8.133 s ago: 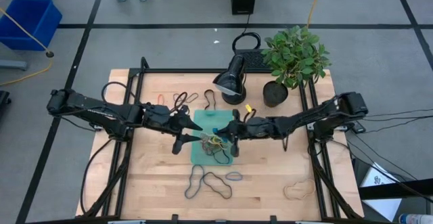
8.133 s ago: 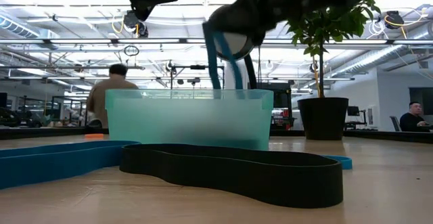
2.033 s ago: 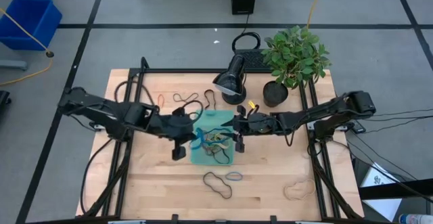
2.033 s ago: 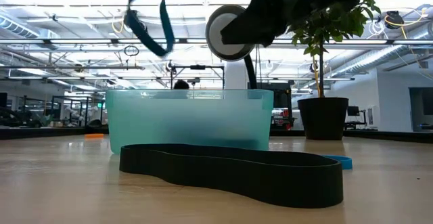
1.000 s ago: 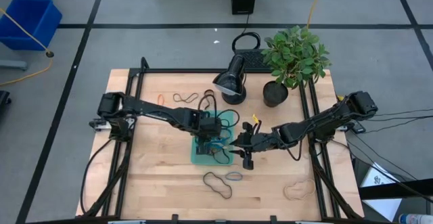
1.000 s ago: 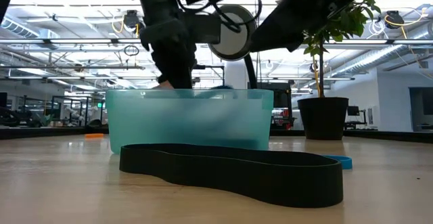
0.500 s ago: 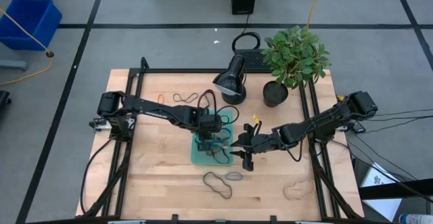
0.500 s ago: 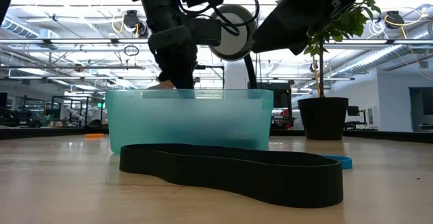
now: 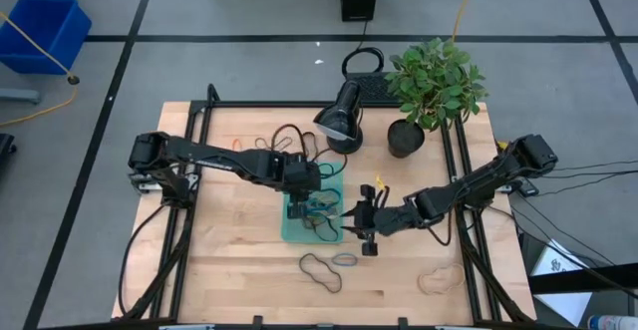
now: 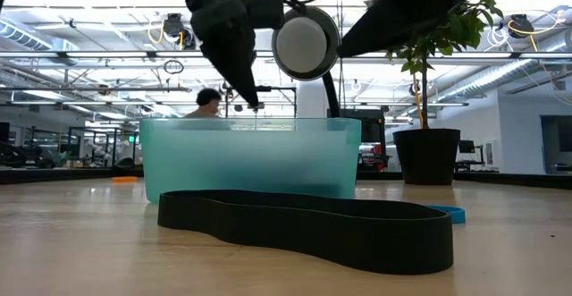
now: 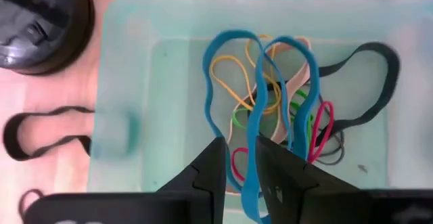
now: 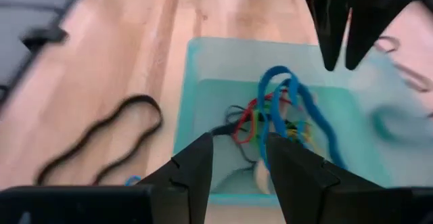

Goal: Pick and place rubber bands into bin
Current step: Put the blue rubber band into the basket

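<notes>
The teal bin [image 9: 336,185] stands mid-table and holds a tangle of rubber bands [image 11: 270,95]: a long blue one [image 12: 287,102], plus yellow, green, red, tan and black ones. My left gripper [image 11: 240,166] hangs open just above the bin [image 10: 250,157], fingers pointing down with nothing between them; the blue band shows through the gap, lying on the bin's floor. My right gripper [image 12: 237,160] hovers open and empty at the bin's right side [image 9: 351,232]. More rubber bands lie flat on the table: a black one [image 9: 321,268], a small blue one [image 9: 345,260] and a tan one [image 9: 434,282].
A desk lamp [image 9: 339,121] and a potted plant [image 9: 434,81] stand at the table's far side. Black bands [image 9: 274,143] and an orange one [image 9: 237,146] lie far left of the bin. A blue tub [image 9: 40,31] sits on the floor. A person [image 10: 210,104] shows behind the table.
My left gripper has risen from inside the bin to just above its rim, and nothing hangs from its fingers. The blue band that it carried in stays in the bin on the other bands.
</notes>
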Controlling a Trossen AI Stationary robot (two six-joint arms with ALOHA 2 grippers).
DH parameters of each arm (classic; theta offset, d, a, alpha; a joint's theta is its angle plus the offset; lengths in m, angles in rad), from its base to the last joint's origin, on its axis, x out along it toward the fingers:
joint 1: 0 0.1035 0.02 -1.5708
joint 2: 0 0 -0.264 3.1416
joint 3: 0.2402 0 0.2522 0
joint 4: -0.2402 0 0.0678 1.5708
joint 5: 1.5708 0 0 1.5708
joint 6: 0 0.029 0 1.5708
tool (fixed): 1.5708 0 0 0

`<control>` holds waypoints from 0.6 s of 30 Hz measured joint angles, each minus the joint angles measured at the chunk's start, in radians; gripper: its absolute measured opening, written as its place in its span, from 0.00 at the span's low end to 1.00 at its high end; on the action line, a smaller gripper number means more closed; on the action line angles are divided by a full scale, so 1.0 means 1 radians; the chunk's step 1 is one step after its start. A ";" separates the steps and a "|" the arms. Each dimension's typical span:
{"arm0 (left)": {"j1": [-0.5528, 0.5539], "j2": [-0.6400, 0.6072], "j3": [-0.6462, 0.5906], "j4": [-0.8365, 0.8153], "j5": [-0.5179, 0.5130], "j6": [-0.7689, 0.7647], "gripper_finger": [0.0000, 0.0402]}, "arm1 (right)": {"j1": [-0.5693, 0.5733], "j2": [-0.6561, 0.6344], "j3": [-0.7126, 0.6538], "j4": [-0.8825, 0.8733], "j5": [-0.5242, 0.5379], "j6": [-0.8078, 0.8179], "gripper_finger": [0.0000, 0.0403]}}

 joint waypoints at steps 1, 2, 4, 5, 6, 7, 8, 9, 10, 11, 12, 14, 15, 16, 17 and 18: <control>0.000 -0.007 0.000 0.005 0.000 0.002 0.22 | 0.014 0.000 0.016 -0.030 0.031 -0.011 0.33; 0.000 -0.017 0.000 0.011 0.000 0.006 0.22 | 0.026 0.000 0.033 -0.061 0.059 -0.020 0.33; 0.000 -0.033 0.000 0.014 0.000 0.016 0.22 | 0.049 -0.001 0.065 -0.119 0.110 -0.026 0.33; 0.000 -0.040 0.000 0.023 0.000 0.025 0.22 | 0.058 -0.001 0.075 -0.144 0.130 -0.026 0.33; 0.000 -0.047 0.001 0.025 0.000 0.037 0.22 | 0.067 -0.001 0.084 -0.170 0.148 -0.024 0.33; 0.000 -0.049 0.001 0.023 0.000 0.047 0.22 | 0.074 0.000 0.088 -0.190 0.157 -0.020 0.33; 0.000 -0.050 0.000 0.022 0.000 0.056 0.22 | 0.082 -0.001 0.091 -0.200 0.169 -0.012 0.33; 0.000 -0.050 0.000 0.026 -0.001 0.062 0.22 | 0.091 0.000 0.093 -0.206 0.173 0.002 0.33; 0.000 -0.050 0.000 0.027 -0.001 0.065 0.22 | 0.099 0.000 0.094 -0.218 0.173 0.021 0.33; 0.001 -0.050 0.000 0.026 0.000 0.065 0.22 | 0.108 0.004 0.094 -0.233 0.173 0.044 0.33; 0.001 -0.050 0.000 0.026 0.000 0.065 0.22 | 0.116 0.013 0.094 -0.240 0.173 0.069 0.33; 0.001 -0.050 0.000 0.026 -0.001 0.066 0.22 | 0.134 0.035 0.094 -0.247 0.173 0.108 0.33; 0.001 -0.050 0.000 0.025 -0.001 0.066 0.22 | 0.141 0.048 0.094 -0.243 0.172 0.125 0.33; 0.001 -0.050 0.000 0.025 -0.001 0.067 0.22 | 0.147 0.063 0.094 -0.231 0.174 0.144 0.33; 0.001 -0.050 0.000 0.024 -0.001 0.068 0.22 | 0.153 0.074 0.094 -0.228 0.172 0.165 0.33; 0.001 -0.050 0.000 0.021 -0.001 0.073 0.22 | 0.160 0.090 0.094 -0.234 0.172 0.185 0.33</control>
